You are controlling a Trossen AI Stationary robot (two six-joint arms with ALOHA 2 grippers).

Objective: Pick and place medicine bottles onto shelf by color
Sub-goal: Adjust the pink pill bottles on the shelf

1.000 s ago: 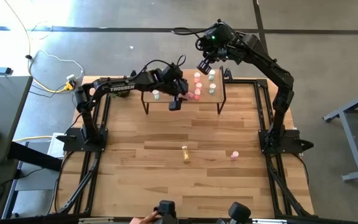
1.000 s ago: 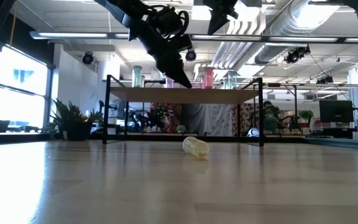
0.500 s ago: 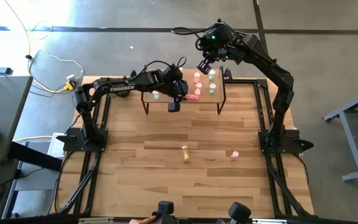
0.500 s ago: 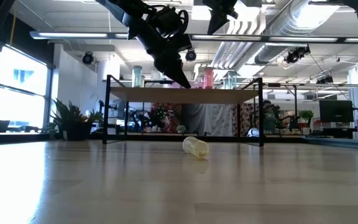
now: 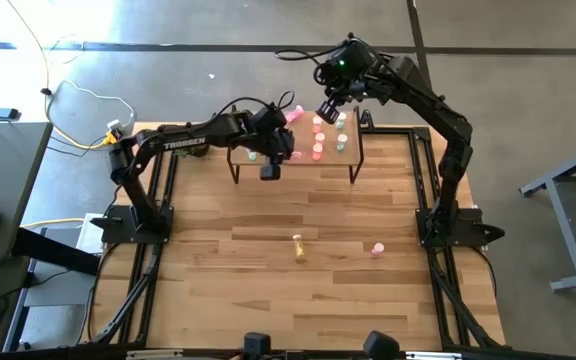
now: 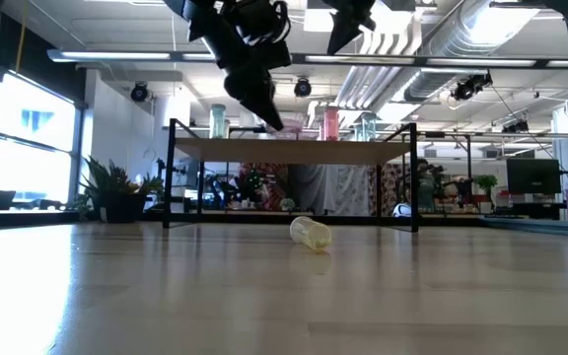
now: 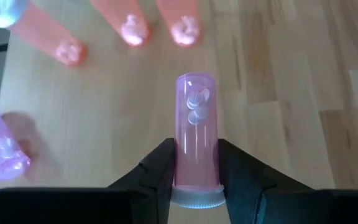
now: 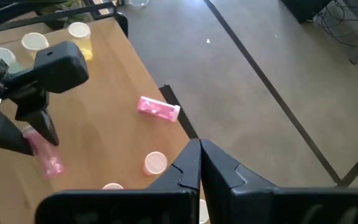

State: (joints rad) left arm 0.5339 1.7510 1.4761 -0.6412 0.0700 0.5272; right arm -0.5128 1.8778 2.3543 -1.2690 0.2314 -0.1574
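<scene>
1. A pink medicine bottle (image 7: 196,130) is clamped between the fingers of the left hand (image 7: 194,180), just above the shelf (image 5: 343,160) at the worktop's 12 o'clock edge.
2. More bottles stand on the shelf; one pink bottle (image 8: 159,109) lies on its side there.
3. A yellow bottle (image 5: 297,247) and another pink bottle (image 5: 377,249) rest on the worktop (image 5: 268,290) toward 6 o'clock.
4. The right hand (image 5: 326,106), clenched empty, hovers at the shelf's 12 o'clock side.

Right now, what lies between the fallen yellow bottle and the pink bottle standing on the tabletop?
Nothing: in the high view, bare tabletop separates the yellow bottle from the pink bottle.
</scene>
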